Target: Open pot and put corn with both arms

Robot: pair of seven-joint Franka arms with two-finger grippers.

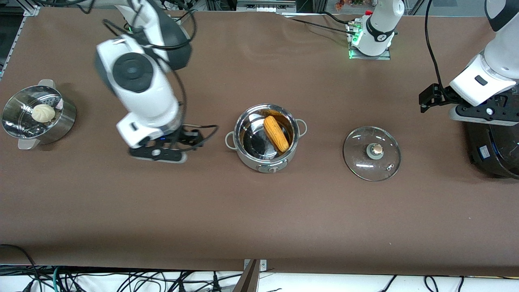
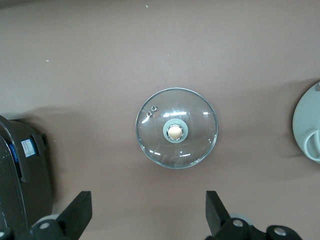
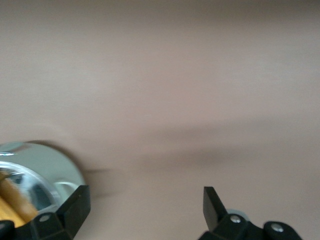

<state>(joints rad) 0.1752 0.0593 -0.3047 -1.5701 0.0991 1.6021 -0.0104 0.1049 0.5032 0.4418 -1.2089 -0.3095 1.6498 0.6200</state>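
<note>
Noting both claws empty, fingers apart: right claw beside the shiny round steel pot; left claw over the table near the clear glass lid. The stiff, light yellow-orange corn cob lies inside; we judge mid-length the best grasp.

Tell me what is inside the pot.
The pot stands open and holds the corn, leaning against its wall. The floor under the cob is hidden. The glass lid lies beside it.

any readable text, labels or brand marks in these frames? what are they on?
Nothing can be read.
Blue-and-white label on the black cooker: there is print on it, too small to read.
Pot, corn, glass lid: no visible markings.
Steamer basket and bun: none.
Left gripper and right gripper, both open: no lettering.
</note>
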